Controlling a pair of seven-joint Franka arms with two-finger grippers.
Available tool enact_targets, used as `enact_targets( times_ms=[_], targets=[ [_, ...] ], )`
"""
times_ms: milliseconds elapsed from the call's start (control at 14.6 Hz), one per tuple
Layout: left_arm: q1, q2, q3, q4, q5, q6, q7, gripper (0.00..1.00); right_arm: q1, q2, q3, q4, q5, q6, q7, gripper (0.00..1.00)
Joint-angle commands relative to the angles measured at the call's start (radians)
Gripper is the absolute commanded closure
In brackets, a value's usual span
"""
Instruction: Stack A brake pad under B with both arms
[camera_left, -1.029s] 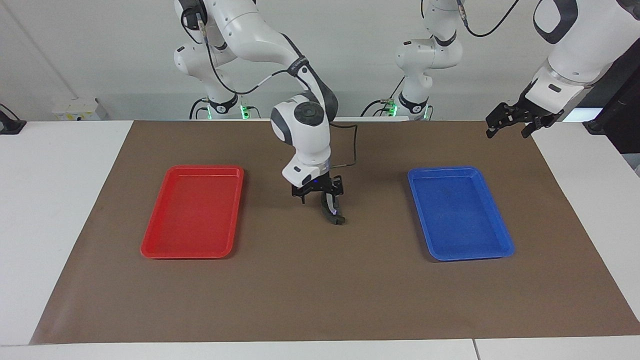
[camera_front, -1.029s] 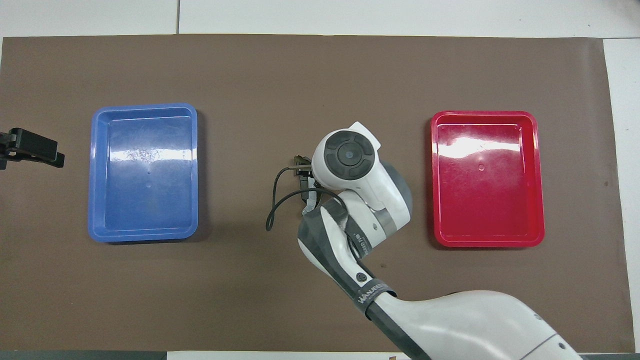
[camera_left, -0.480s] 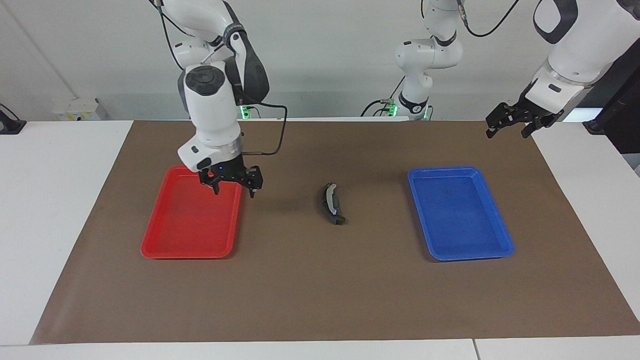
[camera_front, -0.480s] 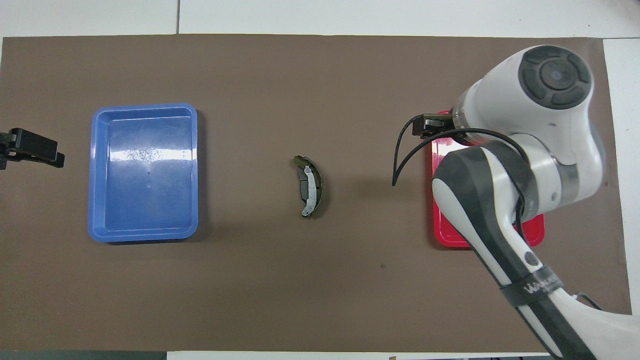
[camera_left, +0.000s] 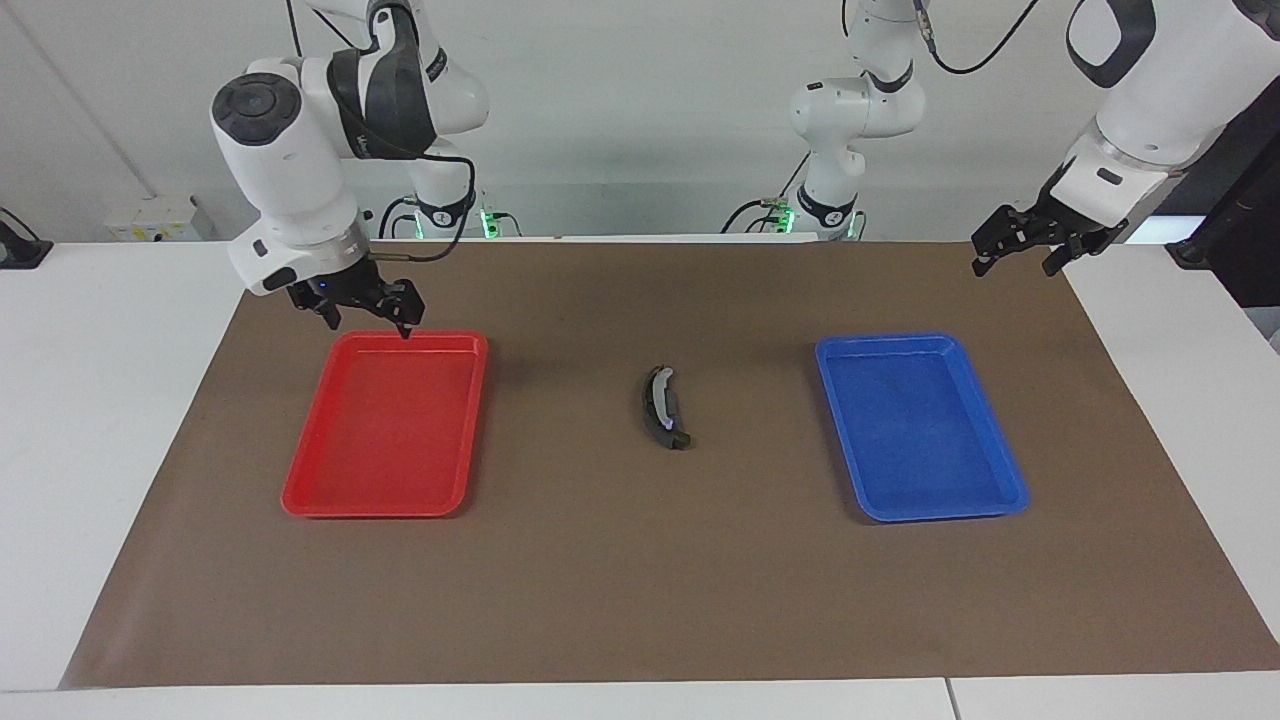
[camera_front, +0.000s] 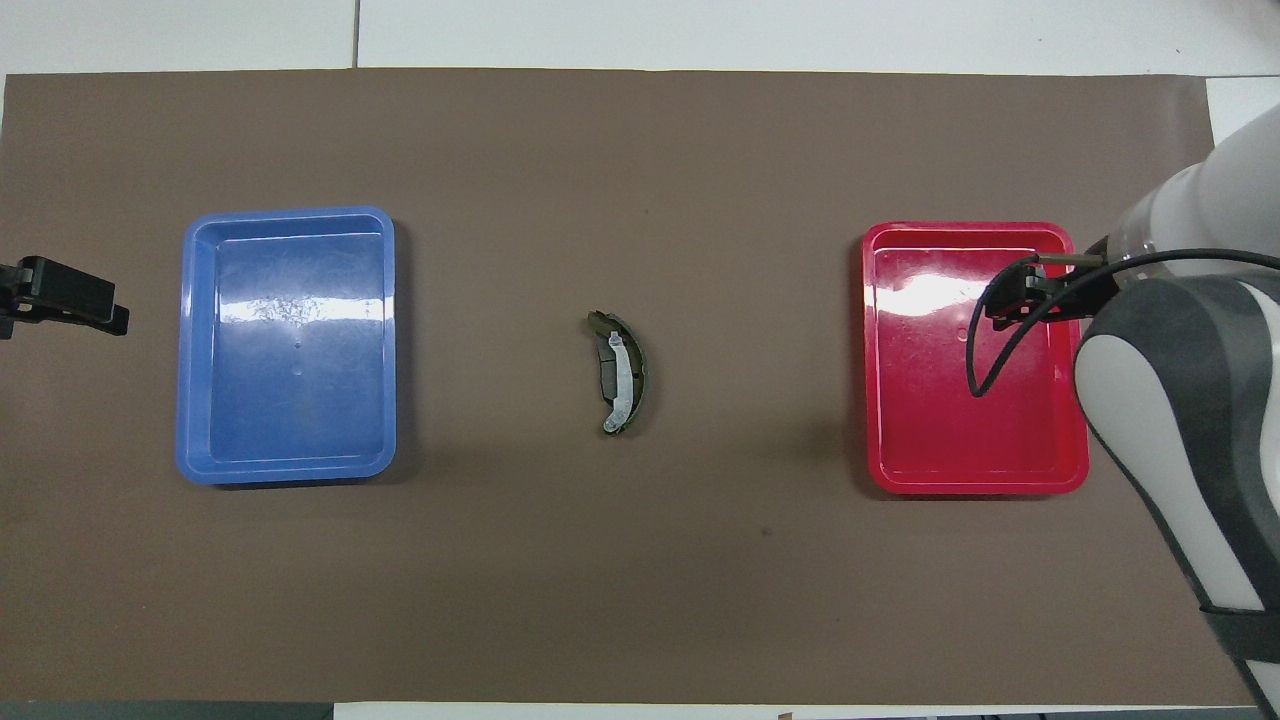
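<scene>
The long crescent-shaped shoe B (camera_left: 662, 405) (camera_front: 632, 372), with its lighter grey strip, lies on the brown mat between the two trays. The short dark grey pad A (camera_front: 604, 353) lies together with it and shows along the crescent's inner curve. I cannot tell how the two overlap. My right gripper (camera_left: 366, 318) is open and empty, raised over the red tray's outer edge. In the overhead view it shows beside its arm. My left gripper (camera_left: 1018, 262) (camera_front: 70, 297) is open and empty. It waits in the air over the mat's edge at the left arm's end.
A red tray (camera_left: 300, 490) (camera_front: 1075, 470) lies empty toward the right arm's end of the table. A blue tray (camera_left: 1010, 495) (camera_front: 190, 460) lies empty toward the left arm's end. The brown mat (camera_left: 640, 580) covers most of the white table.
My right gripper has left the two pieces in the middle. It has risen and swung away to the red tray's outer edge. The pieces and my left arm have not moved.
</scene>
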Motion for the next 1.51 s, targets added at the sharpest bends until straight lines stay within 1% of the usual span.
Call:
enact_targets(
  times_ms=[0, 206, 412, 549, 686, 1235, 1441],
  targets=[
    [0.006, -0.017, -0.006, -0.016, 0.012, -0.005, 0.009, 0.0, -0.072, -0.069, 0.014, -0.064, 0.005, -0.009, -0.07, 0.0],
    [0.006, -0.017, -0.006, -0.016, 0.012, -0.005, 0.009, 0.0, -0.129, -0.093, 0.011, -0.041, 0.075, -0.053, -0.097, 0.0],
    [0.006, -0.017, -0.006, -0.016, 0.012, -0.005, 0.009, 0.0, -0.123, -0.076, 0.012, 0.098, 0.06, -0.15, -0.1, 0.0],
    [0.006, -0.017, -0.006, -0.016, 0.012, -0.005, 0.009, 0.0, -0.121, -0.028, 0.019, 0.207, 0.054, -0.228, -0.138, 0.0],
    [0.006, -0.017, -0.006, -0.016, 0.012, -0.005, 0.009, 0.0, -0.121, -0.002, 0.02, 0.266, 0.048, -0.254, -0.192, 0.0],
    [0.006, -0.017, -0.006, -0.016, 0.012, -0.005, 0.009, 0.0, -0.092, -0.005, 0.023, 0.255, 0.014, -0.236, -0.184, 0.0],
    [0.006, -0.017, -0.006, -0.016, 0.012, -0.005, 0.009, 0.0, -0.046, -0.01, 0.025, 0.247, 0.017, -0.236, -0.12, 0.0]
  ],
)
